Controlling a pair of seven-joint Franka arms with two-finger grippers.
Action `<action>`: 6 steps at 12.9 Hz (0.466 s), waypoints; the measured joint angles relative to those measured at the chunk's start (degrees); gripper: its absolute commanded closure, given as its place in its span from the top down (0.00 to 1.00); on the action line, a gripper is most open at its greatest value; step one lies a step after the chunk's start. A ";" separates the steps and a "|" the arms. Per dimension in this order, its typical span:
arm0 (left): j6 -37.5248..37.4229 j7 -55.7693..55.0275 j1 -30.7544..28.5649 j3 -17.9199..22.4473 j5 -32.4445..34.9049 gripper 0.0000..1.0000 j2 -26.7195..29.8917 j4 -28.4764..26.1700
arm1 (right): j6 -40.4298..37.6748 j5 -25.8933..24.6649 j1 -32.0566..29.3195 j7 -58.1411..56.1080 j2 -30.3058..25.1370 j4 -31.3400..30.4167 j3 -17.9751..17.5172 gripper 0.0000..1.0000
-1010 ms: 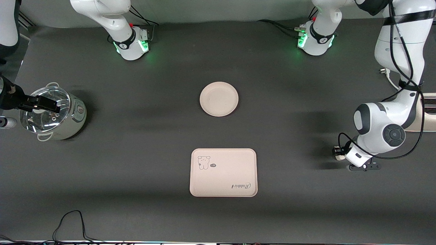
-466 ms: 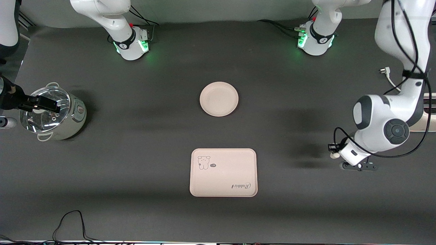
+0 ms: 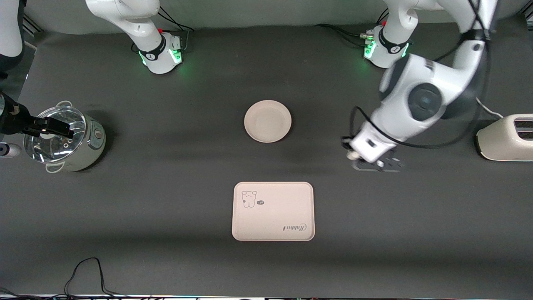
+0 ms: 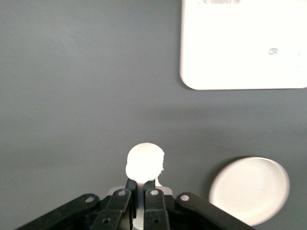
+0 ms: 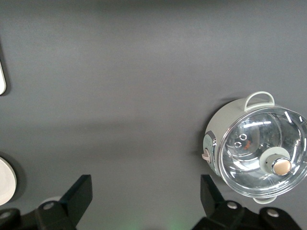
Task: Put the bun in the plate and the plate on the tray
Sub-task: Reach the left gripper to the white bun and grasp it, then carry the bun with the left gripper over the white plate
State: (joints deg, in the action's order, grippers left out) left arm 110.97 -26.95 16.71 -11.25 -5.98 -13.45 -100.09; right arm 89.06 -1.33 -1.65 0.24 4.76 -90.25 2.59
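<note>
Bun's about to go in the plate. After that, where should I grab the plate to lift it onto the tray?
Grip the plate by its raised rim, coming straight down with one finger inside and one outside. It lies flat on the table, too wide to span, so the rim is probably the only hold. Choose the rim toward the left arm's end: the left gripper, shut on the bun, is there. The right gripper waits open above the pot.

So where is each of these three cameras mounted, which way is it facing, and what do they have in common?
Front view: high across the table, facing both arm bases; shows both arms, plate, tray, pot, toaster.
Left wrist view: looks down past the left end effector, shut on the bun, at the table.
Right wrist view: looks down between the open right end effector fingers at the pot.
Shared: front and left wrist both show plate and tray.
</note>
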 measured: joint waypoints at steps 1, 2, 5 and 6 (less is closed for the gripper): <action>0.15 -5.75 4.02 -0.81 0.07 0.00 -0.06 -0.07 | 0.00 0.00 -0.01 0.00 0.00 -0.02 0.03 1.00; 0.72 -10.76 8.58 -1.13 0.48 0.00 -0.39 -0.26 | 0.00 0.00 -0.02 0.00 0.00 -0.04 0.05 1.00; 7.05 -24.27 19.70 -1.27 5.77 0.00 -4.11 -2.86 | 0.00 0.00 -0.02 0.00 0.00 -0.13 0.08 1.00; 8.99 -26.67 21.58 -1.24 6.68 0.00 -6.27 -3.43 | 0.00 0.00 -0.02 0.00 0.00 -0.16 0.08 1.00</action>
State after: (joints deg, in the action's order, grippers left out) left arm 119.96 -53.62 38.30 -12.49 0.70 -19.72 -103.52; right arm 89.06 -1.33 -1.67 0.24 4.76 -90.41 2.67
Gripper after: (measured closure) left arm 0.921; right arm 0.000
